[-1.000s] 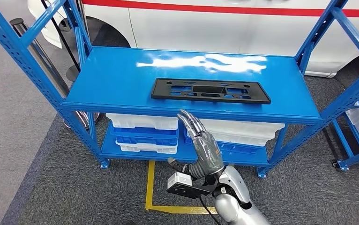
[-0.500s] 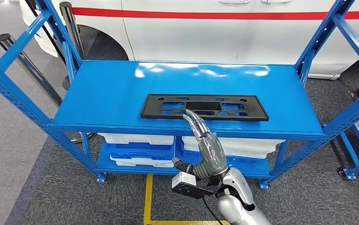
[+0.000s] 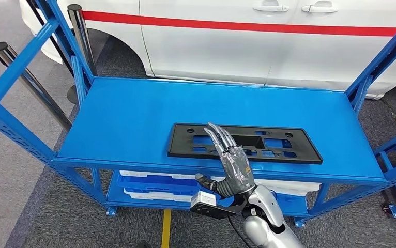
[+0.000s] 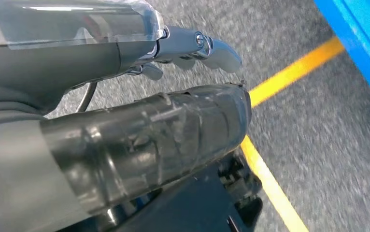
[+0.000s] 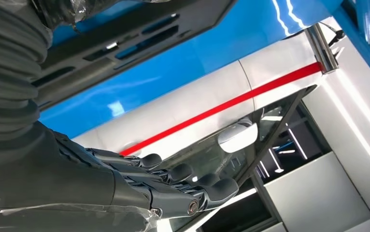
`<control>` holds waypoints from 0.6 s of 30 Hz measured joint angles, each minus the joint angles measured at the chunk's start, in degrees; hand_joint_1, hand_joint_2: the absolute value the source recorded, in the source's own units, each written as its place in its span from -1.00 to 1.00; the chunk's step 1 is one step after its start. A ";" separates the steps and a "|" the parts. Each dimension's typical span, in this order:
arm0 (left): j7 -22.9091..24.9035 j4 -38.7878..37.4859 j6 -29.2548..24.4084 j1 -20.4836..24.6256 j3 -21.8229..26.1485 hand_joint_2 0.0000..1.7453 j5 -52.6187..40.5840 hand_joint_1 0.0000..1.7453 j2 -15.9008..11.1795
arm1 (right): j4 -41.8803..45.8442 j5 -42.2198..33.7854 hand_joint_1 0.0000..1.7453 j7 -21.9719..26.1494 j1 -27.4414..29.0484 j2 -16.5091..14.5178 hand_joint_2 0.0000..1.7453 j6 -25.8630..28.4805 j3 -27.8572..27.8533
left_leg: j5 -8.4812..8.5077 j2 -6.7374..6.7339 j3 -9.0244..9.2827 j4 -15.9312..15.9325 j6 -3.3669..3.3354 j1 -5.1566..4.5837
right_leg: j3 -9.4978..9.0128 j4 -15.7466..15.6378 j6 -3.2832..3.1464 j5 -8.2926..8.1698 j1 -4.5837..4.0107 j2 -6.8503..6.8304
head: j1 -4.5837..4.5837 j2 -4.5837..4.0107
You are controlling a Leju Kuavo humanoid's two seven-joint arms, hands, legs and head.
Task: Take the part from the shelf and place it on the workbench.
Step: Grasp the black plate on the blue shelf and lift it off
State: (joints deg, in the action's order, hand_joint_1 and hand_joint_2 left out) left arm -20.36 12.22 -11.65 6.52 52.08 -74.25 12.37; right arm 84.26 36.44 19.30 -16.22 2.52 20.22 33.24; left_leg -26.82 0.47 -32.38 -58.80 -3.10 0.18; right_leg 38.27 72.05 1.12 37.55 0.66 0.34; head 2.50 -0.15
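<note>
Since the earlier frame your camera has moved closer to the shelf [image 3: 134,113], and the right hand [image 3: 233,165] now reaches over its front edge. You see its fingers [image 3: 217,137] straight and apart, holding nothing, above the black part [image 3: 284,150]. That part lies flat near the front edge, toward the right. The left hand [image 4: 125,145] hangs over the floor; it is open and empty.

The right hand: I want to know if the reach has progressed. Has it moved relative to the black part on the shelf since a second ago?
Yes. The right hand has advanced from short of the shelf edge to over the black part.
</note>
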 joint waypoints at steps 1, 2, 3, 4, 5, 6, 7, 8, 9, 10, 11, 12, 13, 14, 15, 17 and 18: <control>0.26 -0.01 -0.70 -0.03 -0.10 -1.00 -0.14 -1.00 0.09 | 0.00 0.18 -1.00 -0.08 0.11 0.14 1.00 -0.03 -0.03 | -0.65 0.05 0.84 0.01 0.01 -0.02 | 0.01 -2.89 -0.30 -2.52 -0.15 -0.01 | 0.01 0.00; 0.47 -0.02 -1.24 -0.08 -0.20 -1.00 -0.27 -1.00 0.24 | -0.01 0.41 -1.00 -0.20 0.19 0.33 1.00 -0.16 -0.05 | -1.27 0.11 1.63 -0.01 0.08 -0.04 | -0.20 -6.41 -0.67 -6.52 -0.42 -0.01 | 0.03 0.00; 0.68 -0.05 -1.63 -0.07 -0.29 -1.00 -0.38 -1.00 0.37 | -0.05 0.64 -1.00 -0.39 0.21 0.61 1.00 -0.44 -0.07 | -1.83 0.24 2.22 0.01 0.27 -0.08 | -0.43 -9.38 -1.02 -9.85 -0.74 0.01 | 0.02 0.00; 0.84 -0.08 -1.88 0.00 -0.37 -1.00 -0.43 -1.00 0.49 | -0.09 0.88 -1.00 -0.58 0.22 0.90 1.00 -0.83 -0.08 | -2.33 0.36 2.58 0.05 0.56 -0.13 | -0.70 -11.28 -1.32 -12.37 -1.03 0.04 | 0.05 0.00; 0.98 -0.10 -2.05 0.05 -0.45 -1.00 -0.47 -1.00 0.57 | -0.13 1.07 -1.00 -0.78 0.23 1.20 1.00 -1.22 -0.09 | -2.62 0.46 2.89 -0.05 0.88 -0.19 | -0.82 -12.20 -1.54 -13.60 -1.25 0.10 | 0.09 0.00; 1.07 -0.11 -2.18 0.13 -0.52 -1.00 -0.50 -1.00 0.59 | -0.15 1.20 -1.00 -0.93 0.19 1.46 1.00 -1.57 -0.11 | -2.73 0.54 3.13 -0.07 1.26 -0.25 | -1.10 -12.36 -1.77 -13.40 -1.29 0.16 | 0.10 0.00; 1.12 -0.11 -2.25 0.18 -0.58 -1.00 -0.52 -1.00 0.58 | -0.15 1.31 -1.00 -1.03 0.16 1.62 1.00 -2.00 -0.12 | -2.98 0.49 3.31 -0.20 1.59 -0.27 | -1.60 -12.65 -2.03 -13.56 -1.14 0.18 | 0.15 0.00; 1.15 -0.11 -2.29 0.18 -0.62 -1.00 -0.55 -1.00 0.57 | -0.15 1.38 -1.00 -1.15 0.07 1.79 1.00 -2.61 -0.13 | -3.32 0.41 3.41 -0.68 1.86 -0.26 | -2.07 -13.05 -2.29 -13.55 -0.99 0.20 | 0.14 0.00; 1.19 -0.11 -2.32 0.21 -0.65 -1.00 -0.61 -1.00 0.56 | -0.16 1.42 -1.00 -1.27 -0.10 1.96 1.00 -3.54 -0.13 | -4.19 0.33 2.99 -1.81 2.13 -0.22 | -2.58 -13.36 -2.54 -13.51 -0.80 0.17 | 0.12 0.00; 1.23 -0.11 -2.33 0.27 -0.67 -1.00 -0.66 -1.00 0.55 | -0.20 1.45 -1.00 -1.39 -0.32 2.18 1.00 -4.75 -0.13 | -5.60 0.23 1.91 -4.03 2.37 -0.12 | -2.96 -13.58 -2.75 -13.47 -0.69 0.13 | 0.10 0.00; 1.25 -0.11 -2.32 0.33 -0.69 -1.00 -0.71 -1.00 0.55 | -0.31 1.46 -1.00 -1.50 -0.57 2.56 1.00 -6.24 -0.12 | -7.24 0.17 0.14 -7.31 2.59 -0.03 | -3.13 -13.65 -2.92 -13.34 -0.69 0.09 | 0.09 0.00; 1.27 -0.11 -2.31 0.36 -0.71 -1.00 -0.75 -1.00 0.55 | -0.45 1.43 -1.00 -1.57 -0.83 3.03 1.00 -7.77 -0.09 | -8.76 0.13 -2.01 -10.86 2.80 0.07 | -3.18 -13.63 -3.05 -13.20 -0.68 0.05 | 0.08 0.00; 1.30 -0.11 -2.30 0.34 -0.71 -1.00 -0.79 -1.00 0.54 | -0.68 1.30 -1.00 -1.56 -1.09 3.61 1.00 -9.42 -0.04 | -9.59 0.10 -3.94 -13.65 3.02 0.18 | -3.20 -13.60 -3.11 -13.06 -0.69 0.01 | 0.08 0.00; 1.33 -0.11 -2.29 0.27 -0.72 -1.00 -0.83 -1.00 0.53 | -0.96 1.05 -1.00 -1.49 -1.35 4.27 1.00 -11.11 0.05 | -9.35 0.06 -5.14 -14.77 3.19 0.27 | -3.26 -13.55 -3.11 -12.91 -0.68 0.00 | 0.08 0.00; 1.37 -0.11 -2.27 0.22 -0.72 -1.00 -0.87 -1.00 0.51 | -1.25 0.68 -1.00 -1.34 -1.68 4.94 1.00 -12.65 0.17 | -7.91 0.02 -5.22 -13.69 3.29 0.34 | -3.37 -13.48 -3.04 -12.77 -0.66 0.02 | 0.07 0.00; 1.41 -0.11 -2.25 0.21 -0.73 -1.00 -0.94 -1.00 0.48 | -1.80 -0.19 -1.00 -0.85 -2.48 6.31 1.00 -15.30 0.52 | -3.09 -0.07 -3.05 -6.85 3.18 0.42 | -3.72 -13.34 -2.78 -12.45 -0.61 0.05 | 0.07 0.00; 1.42 -0.11 -2.24 0.29 -0.74 -1.00 -0.98 -1.00 0.48 | -2.03 -0.53 -1.00 -0.64 -2.89 6.90 1.00 -16.14 0.72 | -1.74 -0.10 -1.87 -3.40 2.97 0.32 | -3.83 -13.25 -2.58 -12.33 -0.66 0.07 | 0.07 0.00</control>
State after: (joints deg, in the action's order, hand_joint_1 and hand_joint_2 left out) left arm -18.94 12.11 -13.89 6.81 51.34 -75.23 12.85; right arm 82.23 35.92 18.66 -19.10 9.43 4.08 33.96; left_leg -28.56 0.37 -34.25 -62.20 -0.13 0.50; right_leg 34.44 58.81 -1.46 25.22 0.00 0.40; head 2.57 -0.15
